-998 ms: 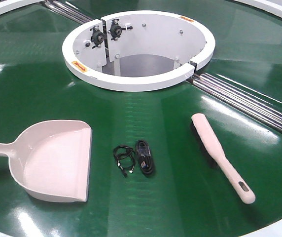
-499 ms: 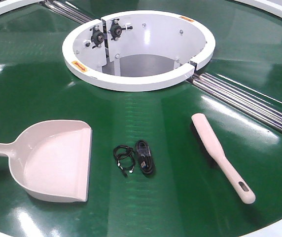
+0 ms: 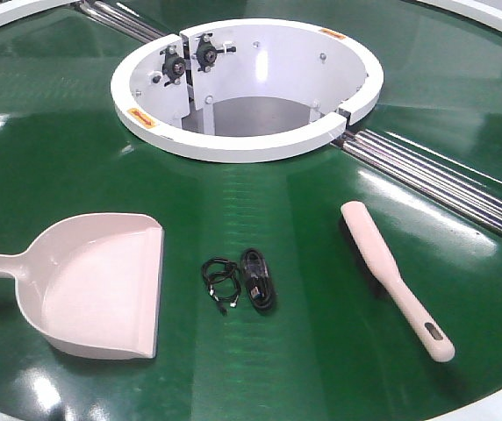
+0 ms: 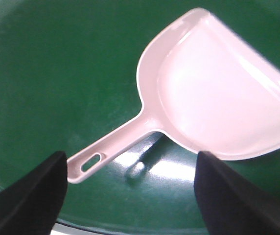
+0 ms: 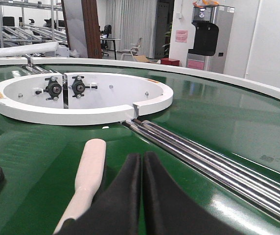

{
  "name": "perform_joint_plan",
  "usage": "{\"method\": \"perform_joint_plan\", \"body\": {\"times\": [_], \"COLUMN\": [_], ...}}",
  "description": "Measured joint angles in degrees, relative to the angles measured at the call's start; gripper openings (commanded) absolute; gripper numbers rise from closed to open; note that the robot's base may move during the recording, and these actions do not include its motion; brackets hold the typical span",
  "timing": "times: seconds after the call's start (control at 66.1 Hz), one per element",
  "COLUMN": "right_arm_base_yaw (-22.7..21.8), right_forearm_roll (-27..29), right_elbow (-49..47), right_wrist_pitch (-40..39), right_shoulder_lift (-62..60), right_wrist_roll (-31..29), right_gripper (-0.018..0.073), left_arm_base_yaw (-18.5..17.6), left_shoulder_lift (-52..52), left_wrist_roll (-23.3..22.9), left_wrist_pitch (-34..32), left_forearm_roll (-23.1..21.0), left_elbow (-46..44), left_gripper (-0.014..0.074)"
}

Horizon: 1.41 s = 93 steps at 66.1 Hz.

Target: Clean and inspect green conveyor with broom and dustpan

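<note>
Two left fingers (image 4: 27, 196) flanking dustpan (image 4: 218, 93) handle, wrist view only

Glossy green conveyor (image 3: 304, 263), smooth pale plastic dustpan (image 3: 102, 285) and broom (image 3: 391, 276), shiny metal rails (image 3: 444, 180)

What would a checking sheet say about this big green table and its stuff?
Surface: glossy green conveyor, glare spots.
Job's things: pale pink plastic dustpan and slim pink broom lie flat, apart.
Clutter: black coiled cord bundle between them.
Grippers: left gripper open over dustpan handle; right gripper shut, empty, beside broom.
Cables: a thinner black one loosely coiled beside that bundle.
Surroundings: white central ring, silver rails, room with chairs.
</note>
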Motion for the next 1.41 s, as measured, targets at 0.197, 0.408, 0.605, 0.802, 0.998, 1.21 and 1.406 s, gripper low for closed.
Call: {"method": "perform_joint_plan", "body": {"times": [0.197, 0.408, 0.605, 0.802, 0.998, 1.21, 1.406], "right_arm_base_yaw": [0.0, 0.0, 0.0, 0.0, 0.0, 0.0, 0.0], "right_forearm_roll": [0.0, 0.0, 0.0, 0.0, 0.0, 0.0, 0.0], "right_elbow": [0.0, 0.0, 0.0, 0.0, 0.0, 0.0, 0.0], "right_wrist_pitch": [0.0, 0.0, 0.0, 0.0, 0.0, 0.0, 0.0], "right_shoulder_lift": [0.0, 0.0, 0.0, 0.0, 0.0, 0.0, 0.0], "right_wrist_roll": [0.0, 0.0, 0.0, 0.0, 0.0, 0.0, 0.0], "right_gripper": [-0.0008, -0.0008, -0.0008, -0.0008, -0.0008, -0.0008, -0.0008], "left_arm_base_yaw": [0.0, 0.0, 0.0, 0.0, 0.0, 0.0, 0.1], "left_shoulder_lift": [14.5, 22.0, 26.4, 31.5, 35.0, 38.8, 41.0], "left_wrist_roll": [18.8, 29.5, 30.8, 33.6, 34.0, 38.0, 40.5], "left_wrist_pitch": [9.0, 12.2, 9.2, 8.3, 7.5, 9.4, 10.1], "left_forearm_roll": [0.5, 6.8, 11.8, 11.8, 10.7, 8.0, 7.2], "left_elbow": [-6.4, -6.8, -6.9, -9.2, -15.8, -16.8, -17.0], "left_gripper": [0.0500, 0.0500, 0.0500, 0.0500, 0.0500, 0.0500, 0.0500]}}
